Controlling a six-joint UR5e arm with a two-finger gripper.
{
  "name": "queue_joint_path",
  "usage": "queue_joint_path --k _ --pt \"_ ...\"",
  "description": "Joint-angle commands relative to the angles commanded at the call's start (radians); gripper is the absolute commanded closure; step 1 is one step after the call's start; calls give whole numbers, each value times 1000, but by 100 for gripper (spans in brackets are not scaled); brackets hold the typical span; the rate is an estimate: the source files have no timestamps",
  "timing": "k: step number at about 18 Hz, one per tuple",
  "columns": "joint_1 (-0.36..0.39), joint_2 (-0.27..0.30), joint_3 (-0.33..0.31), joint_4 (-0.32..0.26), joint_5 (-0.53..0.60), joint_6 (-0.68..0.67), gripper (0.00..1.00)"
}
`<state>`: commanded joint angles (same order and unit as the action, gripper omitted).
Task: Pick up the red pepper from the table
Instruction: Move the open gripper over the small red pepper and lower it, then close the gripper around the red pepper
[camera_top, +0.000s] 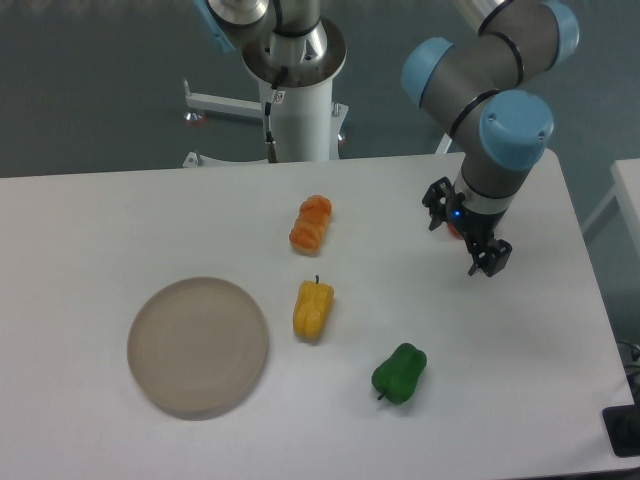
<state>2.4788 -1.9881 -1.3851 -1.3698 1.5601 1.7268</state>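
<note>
White counter carries all items. Nearest: green pepper, then round beige plate to its left. Yellow pepper lies beyond the green one, orange pepper farther still. Claw is raised, right of the orange pepper, fingers above the red pepper, mostly hidden. Closure: open. Judged still approaching for grasp.
</note>
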Motion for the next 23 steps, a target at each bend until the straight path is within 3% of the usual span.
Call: queue_joint_path --k 4,8,10,14,19,23 --pt "48 23 -52 2 0 198 0" --pt "72 29 -107 9 2 224 0" --pt "72 35 -140 49 2 250 0" --pt "87 55 -262 185 57 327 0" --pt "92 55 -292 215 86 359 0" --pt "95 51 -334 307 86 359 0"
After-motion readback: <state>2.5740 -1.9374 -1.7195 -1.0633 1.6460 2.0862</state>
